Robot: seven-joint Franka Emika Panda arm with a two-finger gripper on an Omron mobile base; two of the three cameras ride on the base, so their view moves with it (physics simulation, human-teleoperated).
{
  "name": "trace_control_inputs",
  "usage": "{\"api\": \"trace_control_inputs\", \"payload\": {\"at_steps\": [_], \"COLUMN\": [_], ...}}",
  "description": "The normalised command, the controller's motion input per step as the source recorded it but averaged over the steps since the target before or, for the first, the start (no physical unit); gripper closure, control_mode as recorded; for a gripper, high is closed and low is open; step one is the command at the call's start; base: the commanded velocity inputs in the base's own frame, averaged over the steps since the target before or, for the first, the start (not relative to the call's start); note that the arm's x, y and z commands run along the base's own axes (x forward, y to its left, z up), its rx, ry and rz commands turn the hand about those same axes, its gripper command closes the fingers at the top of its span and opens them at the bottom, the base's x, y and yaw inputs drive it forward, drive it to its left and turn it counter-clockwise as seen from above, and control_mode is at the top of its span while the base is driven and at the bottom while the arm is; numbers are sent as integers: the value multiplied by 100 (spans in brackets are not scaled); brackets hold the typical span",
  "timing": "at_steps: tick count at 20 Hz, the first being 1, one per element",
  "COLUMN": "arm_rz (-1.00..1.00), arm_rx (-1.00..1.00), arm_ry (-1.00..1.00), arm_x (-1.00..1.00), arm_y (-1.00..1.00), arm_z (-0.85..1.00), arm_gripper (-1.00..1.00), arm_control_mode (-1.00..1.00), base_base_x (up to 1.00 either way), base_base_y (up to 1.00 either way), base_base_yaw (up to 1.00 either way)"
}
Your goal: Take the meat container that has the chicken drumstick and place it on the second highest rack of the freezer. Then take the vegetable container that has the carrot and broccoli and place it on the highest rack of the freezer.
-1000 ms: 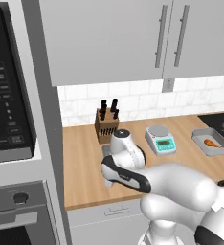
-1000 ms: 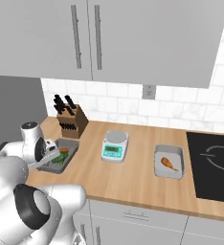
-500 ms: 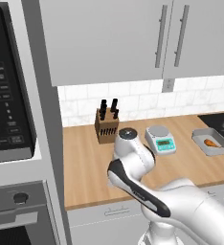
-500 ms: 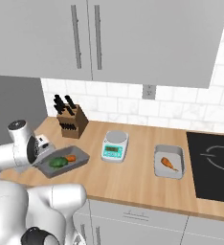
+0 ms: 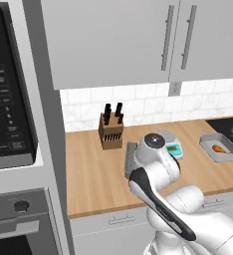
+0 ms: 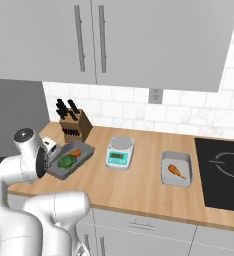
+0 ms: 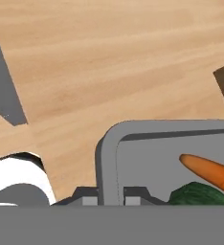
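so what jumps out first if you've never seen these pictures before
The white arm dominates the foreground, its end effector shut on the rim of a grey vegetable tray holding a carrot and broccoli, lifted off the wooden counter near the knife block. Further right sit a small kitchen scale and a second tray with the chicken drumstick, beside the black cooktop.

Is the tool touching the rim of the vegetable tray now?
Touching. In the hand view, the tool is shut on the vegetable tray: one fingertip sits on each side of its rim.
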Motion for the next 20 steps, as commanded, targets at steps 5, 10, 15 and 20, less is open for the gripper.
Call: {"api": "trace_control_inputs", "payload": {"at_steps": [5,10,15,20], "arm_rz": [32,39,38,21], "arm_rx": [-5,-11,-9,-6], "arm_ry": [0,0,-9,-19], "arm_x": [-1,-5,-18,-39], "arm_y": [-31,-19,-16,-6], "arm_z": [57,45,27,37], "arm_gripper": [100,100,100,100], "arm_control_mode": [-100,-100,-100,-100], "base_base_x": [0,0,0,0], "base_base_y": [0,0,0,0], "base_base_yaw": [0,0,0,0]}}
